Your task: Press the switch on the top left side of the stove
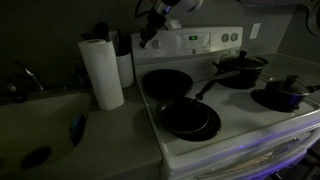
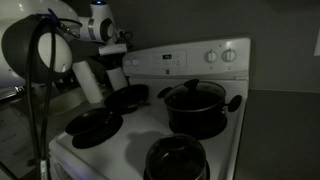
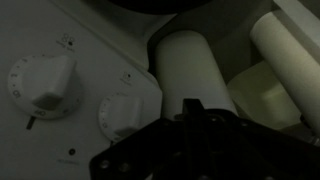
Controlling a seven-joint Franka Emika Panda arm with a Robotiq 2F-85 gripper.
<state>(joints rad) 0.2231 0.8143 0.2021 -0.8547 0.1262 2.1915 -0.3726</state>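
The white stove (image 1: 230, 125) has a raised back control panel (image 1: 200, 42) with a small lit display and round knobs; it also shows in the exterior view from the other side (image 2: 190, 58). My gripper (image 1: 150, 36) hangs at the panel's left end, just in front of it, as both exterior views show (image 2: 119, 44). In the wrist view the panel (image 3: 90, 45) fills the left, with two white knobs (image 3: 40, 85) (image 3: 125, 112) close ahead. My gripper's dark fingers (image 3: 195, 108) are pressed together and hold nothing.
A paper towel roll (image 1: 102, 72) (image 3: 190, 65) stands on the counter beside the stove's left end, close to my gripper. Dark pans (image 1: 188, 117) and pots (image 1: 240, 68) (image 2: 195, 105) sit on the burners. A sink (image 1: 40, 125) lies further left.
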